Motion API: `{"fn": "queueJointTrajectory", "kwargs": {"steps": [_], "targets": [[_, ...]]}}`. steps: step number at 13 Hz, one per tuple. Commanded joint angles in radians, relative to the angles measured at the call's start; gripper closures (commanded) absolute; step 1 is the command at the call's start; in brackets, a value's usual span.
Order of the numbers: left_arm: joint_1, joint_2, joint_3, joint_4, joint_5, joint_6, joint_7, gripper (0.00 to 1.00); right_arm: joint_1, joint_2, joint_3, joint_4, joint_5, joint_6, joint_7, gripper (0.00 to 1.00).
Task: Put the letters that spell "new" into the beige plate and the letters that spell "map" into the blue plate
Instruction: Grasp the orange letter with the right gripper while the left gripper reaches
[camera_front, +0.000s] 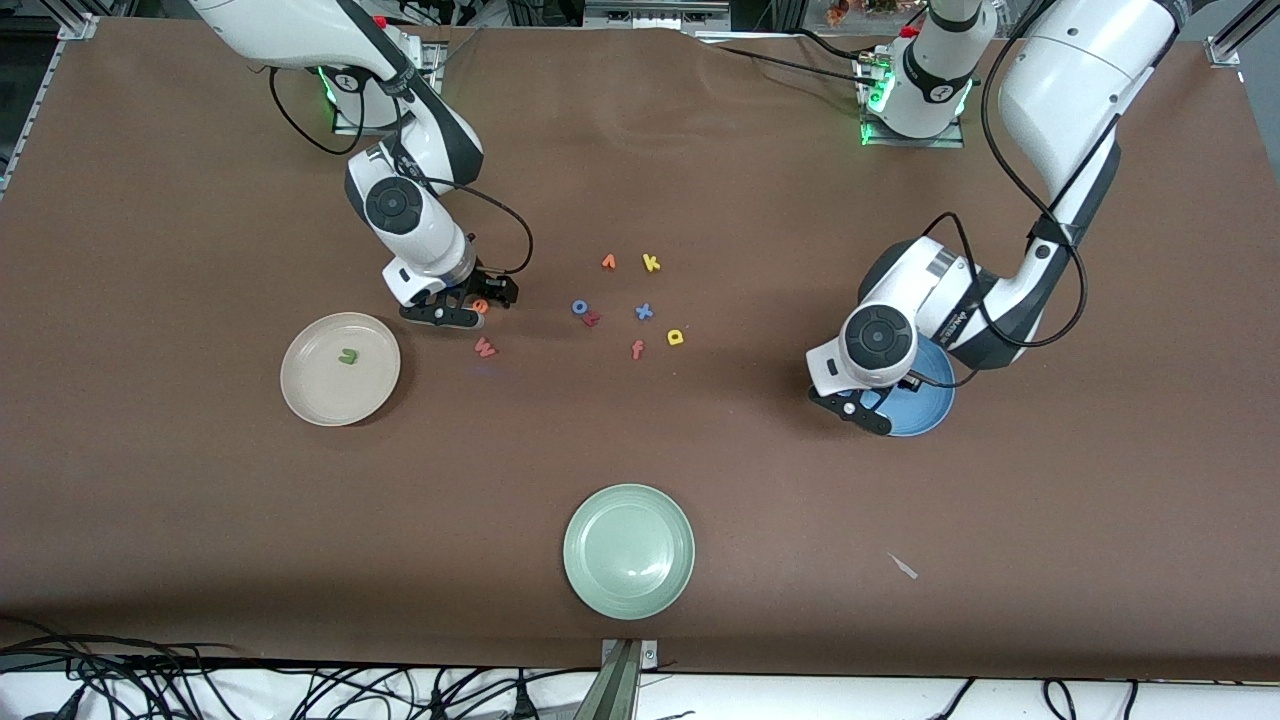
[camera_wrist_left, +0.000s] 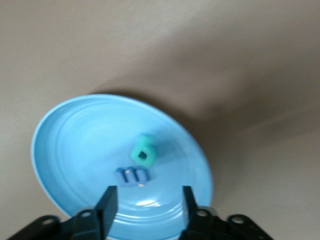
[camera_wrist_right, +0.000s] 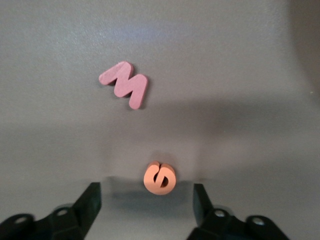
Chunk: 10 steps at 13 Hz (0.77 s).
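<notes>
A: In the front view the left arm's wrist covers the round mid-blue plate (camera_front: 925, 405) from about nine to twelve o'clock, hiding anything in it.

B: And the small orange foam e (camera_front: 481, 306)?

A: Half hidden among the right gripper's (camera_front: 466, 310) black fingers there. In the left wrist view, the blue plate's six o'clock rim is cut off.

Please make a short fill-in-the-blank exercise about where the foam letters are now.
1. The green n lies on the ___ plate.
2. The blue m and teal p lie on the ___ plate.
3. The open jaws of the right gripper stand either side of the orange ___.

Missing words: beige; blue; e
</notes>
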Motion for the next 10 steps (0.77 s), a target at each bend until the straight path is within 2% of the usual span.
{"fn": "queueJointTrajectory", "kwargs": {"steps": [1,3,4,6,8,10], "targets": [[-0.015,-0.015,-0.043,0.014,-0.078,-0.006,-0.084,0.00,-0.001,0.012,-0.001,-0.011,-0.032,0.036,0.017,0.24],[-0.043,-0.009,-0.072,0.025,-0.206,0.009,-0.153,0.00,-0.003,0.013,-0.004,-0.009,-0.047,0.038,0.017,0.36],[-0.072,-0.009,-0.074,0.034,-0.227,0.020,-0.205,0.00,-0.003,0.014,-0.006,-0.009,-0.052,0.038,0.017,0.44],[-0.141,0.008,-0.074,0.044,-0.236,0.070,-0.349,0.00,-0.003,0.016,-0.006,-0.009,-0.052,0.038,0.017,0.59],[-0.176,0.042,-0.072,0.046,-0.235,0.177,-0.518,0.00,-0.003,0.016,-0.007,-0.009,-0.061,0.036,0.016,0.75],[-0.204,0.083,-0.069,0.046,-0.235,0.275,-0.569,0.00,-0.003,0.011,-0.018,-0.009,-0.066,0.035,0.011,0.88]]}}
